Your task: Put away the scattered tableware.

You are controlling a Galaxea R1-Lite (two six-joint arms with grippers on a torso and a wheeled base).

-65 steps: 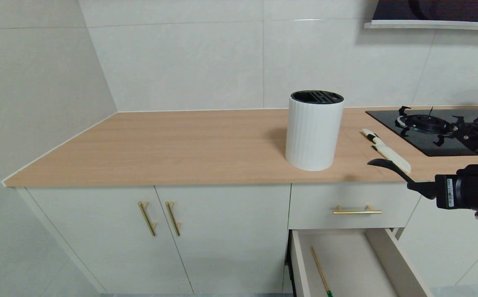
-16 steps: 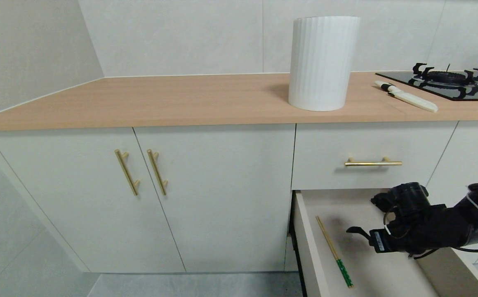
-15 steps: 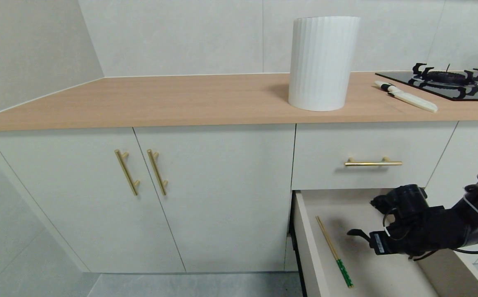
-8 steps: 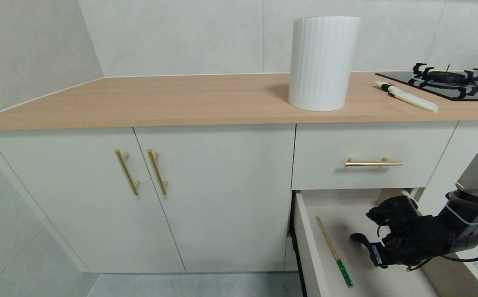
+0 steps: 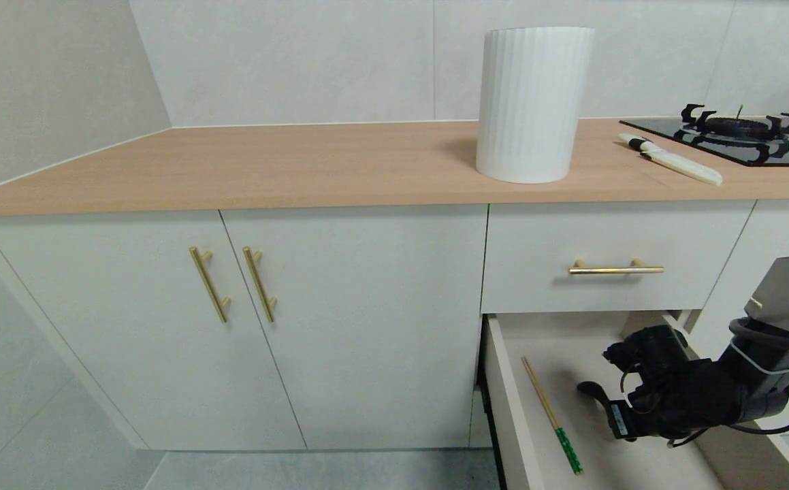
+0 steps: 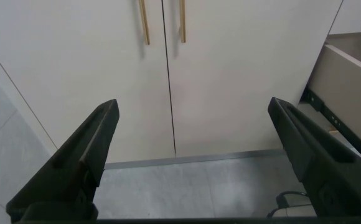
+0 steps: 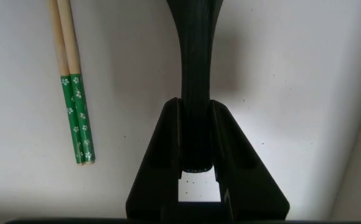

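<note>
The right gripper (image 5: 616,410) is clamped on a black utensil (image 5: 589,391) over the drawer (image 5: 503,401); chopsticks (image 5: 548,412) lie by its left wall. The left gripper (image 6: 193,146) is wide apart.

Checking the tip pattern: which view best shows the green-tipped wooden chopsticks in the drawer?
Right wrist view: the green-tipped wooden chopsticks are close, side by side, white flowers clear. The head view shows them whole but small in the open drawer. The left wrist view faces the cupboard doors.

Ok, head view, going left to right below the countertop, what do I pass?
Cabinet door handles → chopsticks in the open drawer → black utensil, held in the right gripper.
</note>
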